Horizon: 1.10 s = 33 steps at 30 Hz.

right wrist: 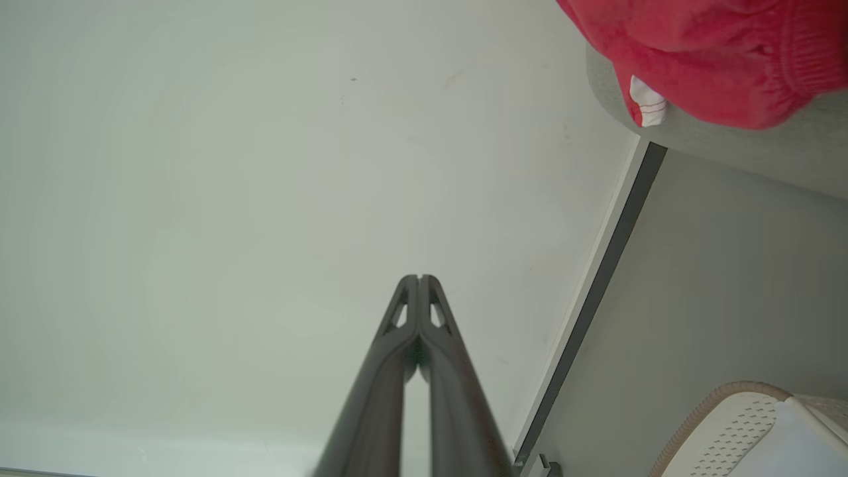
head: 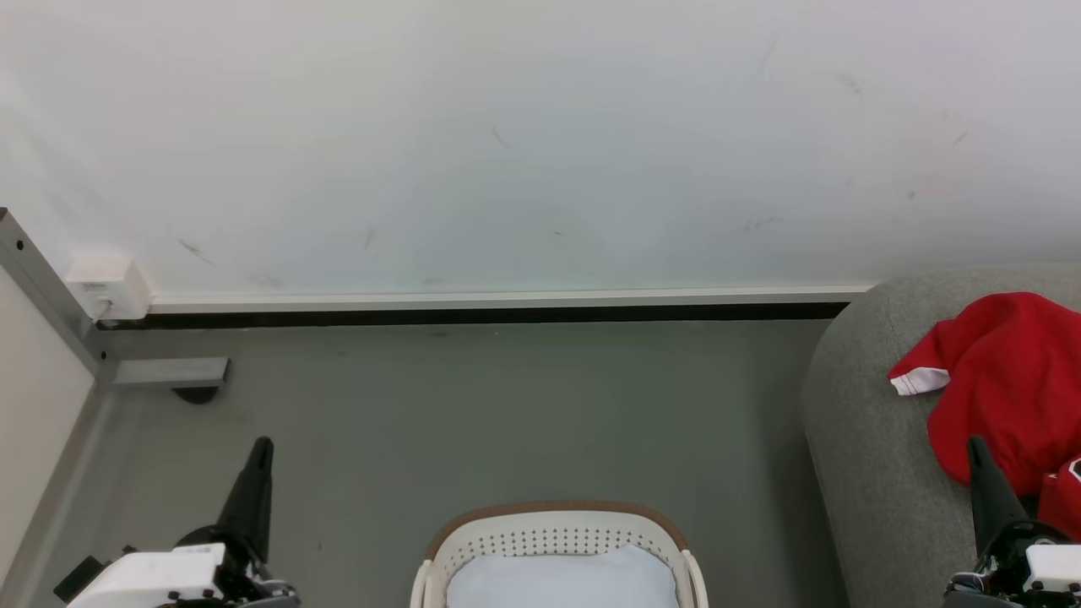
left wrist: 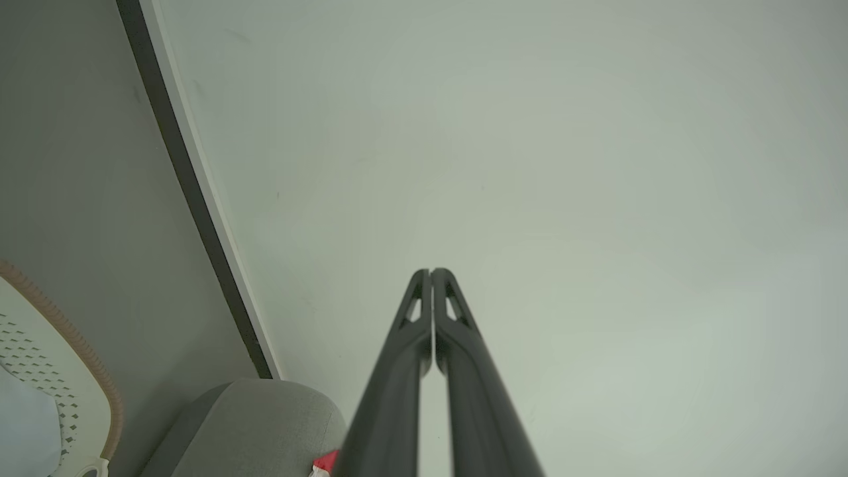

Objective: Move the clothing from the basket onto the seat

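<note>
**Inspector:** State of the jaws?

**Recorder:** Both sets were fully closed and held nothing. In the left wrist view the left gripper (left wrist: 430,273) had its two dark fingers pressed together at the tips, seen against the pale wall (left wrist: 596,165). The right gripper (right wrist: 419,278) stood the same way in its own wrist view.

**Inspector:** Positions?

**Recorder:** In the head view the left gripper was at the lower left over the grey floor (head: 464,405), well apart from the basket (head: 549,509). The right gripper was at the lower right, before the seat (head: 870,439). Its tip overlapped the red clothing (head: 1013,380) in that view, and contact could not be told.

**Inspector:** The clothing?

**Recorder:** It lay heaped on the light-grey seat, with a white-trimmed hem towards the seat's rounded edge. The basket stood on the floor near the seat and held a pale bluish-white pad (head: 562,583).

**Inspector:** Any writing?

**Recorder:** A white marking (head: 1074,469) on the red fabric was cut off at the picture's edge and unreadable. A label on the white wall box (head: 110,287) was too small to read.
</note>
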Available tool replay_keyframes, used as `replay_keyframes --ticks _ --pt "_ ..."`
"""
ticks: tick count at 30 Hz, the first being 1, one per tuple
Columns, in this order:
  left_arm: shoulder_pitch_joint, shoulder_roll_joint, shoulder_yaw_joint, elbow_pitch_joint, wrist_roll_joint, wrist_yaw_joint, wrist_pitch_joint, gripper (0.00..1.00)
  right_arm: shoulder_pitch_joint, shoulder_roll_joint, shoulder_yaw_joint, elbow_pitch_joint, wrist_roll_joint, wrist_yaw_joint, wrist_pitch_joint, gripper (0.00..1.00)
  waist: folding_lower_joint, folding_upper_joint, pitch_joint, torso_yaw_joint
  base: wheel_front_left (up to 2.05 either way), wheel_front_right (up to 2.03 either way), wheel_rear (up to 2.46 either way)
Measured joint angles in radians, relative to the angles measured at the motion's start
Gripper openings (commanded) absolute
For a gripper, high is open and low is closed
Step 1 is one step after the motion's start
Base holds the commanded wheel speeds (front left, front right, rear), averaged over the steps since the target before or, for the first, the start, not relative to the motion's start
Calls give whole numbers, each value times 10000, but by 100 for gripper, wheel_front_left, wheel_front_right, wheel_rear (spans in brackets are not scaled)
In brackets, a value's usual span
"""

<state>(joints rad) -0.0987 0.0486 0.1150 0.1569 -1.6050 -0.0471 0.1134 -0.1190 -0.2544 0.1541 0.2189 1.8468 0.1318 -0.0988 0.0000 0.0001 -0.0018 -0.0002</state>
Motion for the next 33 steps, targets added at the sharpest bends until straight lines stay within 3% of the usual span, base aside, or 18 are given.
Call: replay_keyframes --ticks 33 --pt "-2 -2 0 -12 -2 0 0 0 -12 -376 485 -188 389 2 -431 0 0 -1 5 0 0 0 0"
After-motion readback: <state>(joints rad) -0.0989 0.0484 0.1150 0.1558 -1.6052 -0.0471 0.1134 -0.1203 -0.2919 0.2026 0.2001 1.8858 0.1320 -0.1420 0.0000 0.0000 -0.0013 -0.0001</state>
